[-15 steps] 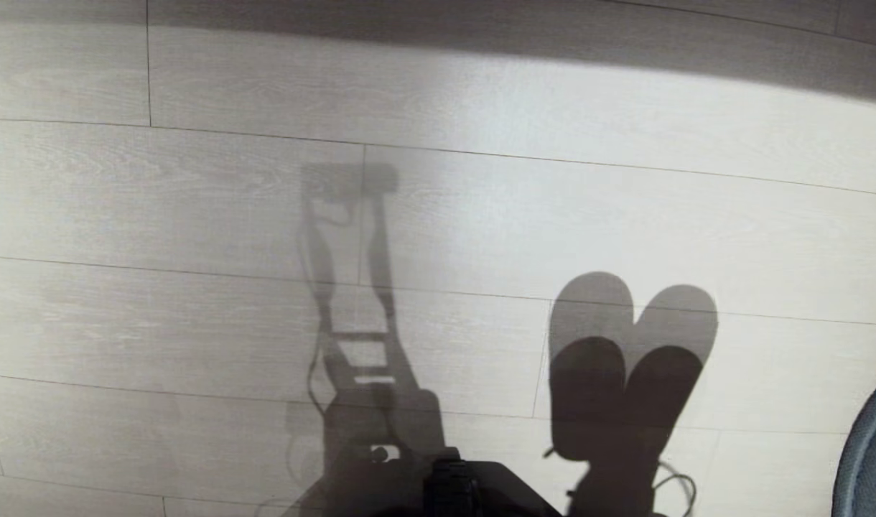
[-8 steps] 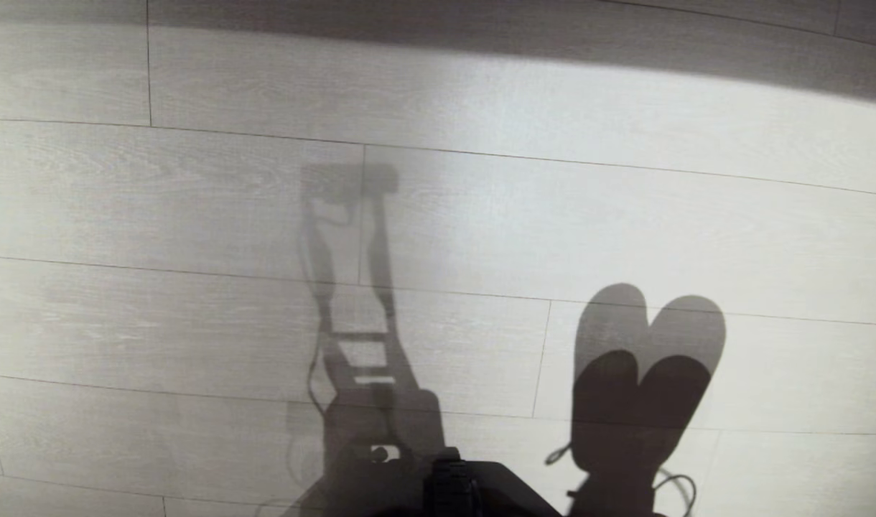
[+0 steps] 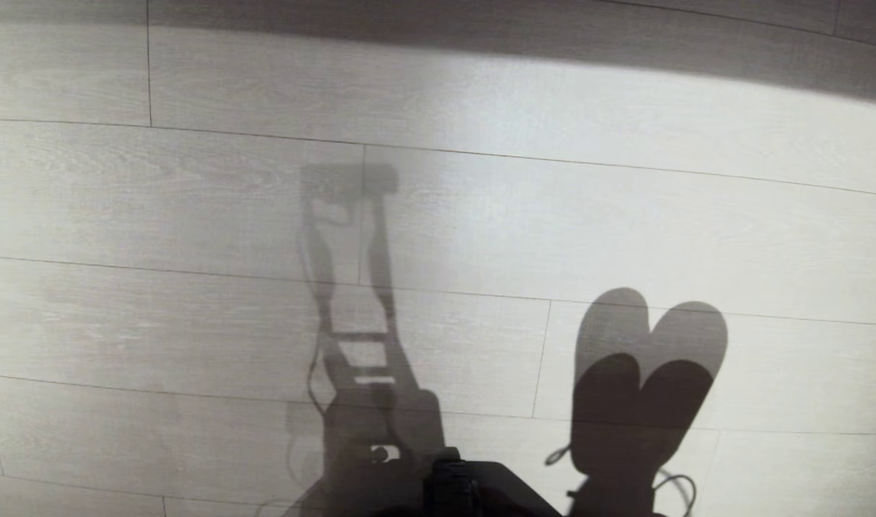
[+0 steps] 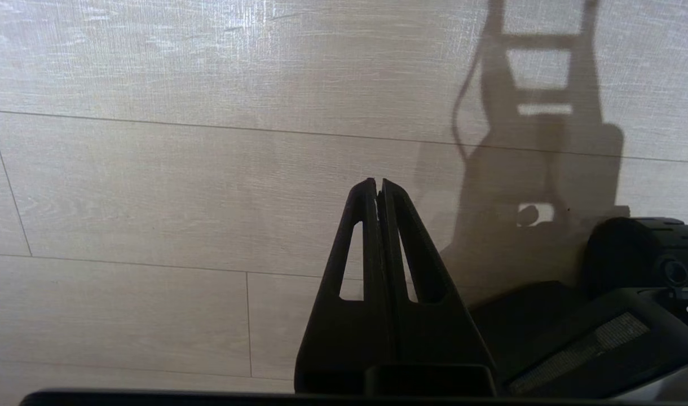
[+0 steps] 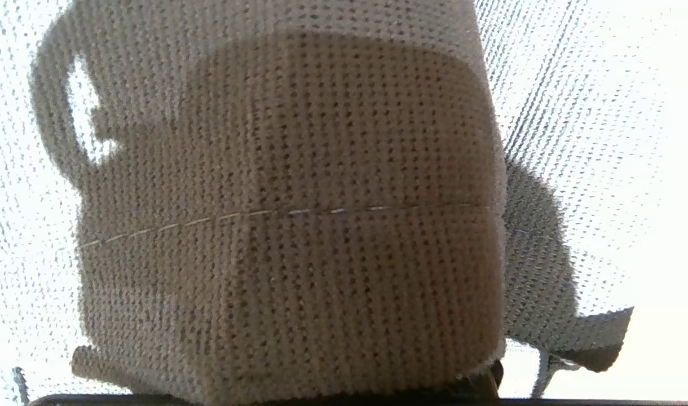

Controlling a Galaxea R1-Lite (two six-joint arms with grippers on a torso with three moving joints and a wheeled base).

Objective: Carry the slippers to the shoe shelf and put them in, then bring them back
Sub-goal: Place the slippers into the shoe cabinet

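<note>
Pale plank floor (image 3: 194,323) — slippers (image 5: 287,214) fill right-wrist view.

Black tapered left end effector (image 4: 379,189) with slotted fingers (image 4: 355,248), black base (image 3: 474,488)

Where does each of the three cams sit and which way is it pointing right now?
Head: on the robot's head, looking forward and down at the plank floor; shows the robot's shadow, the slippers' shadow and a dark part of the base.
Left wrist: behind the left hand, fingers together, aimed at the floor.
Right wrist: behind the right hand, filled by the slippers pressed close against the lens.
Shared: head and left wrist both show the plank floor and the robot's shadow.
</note>
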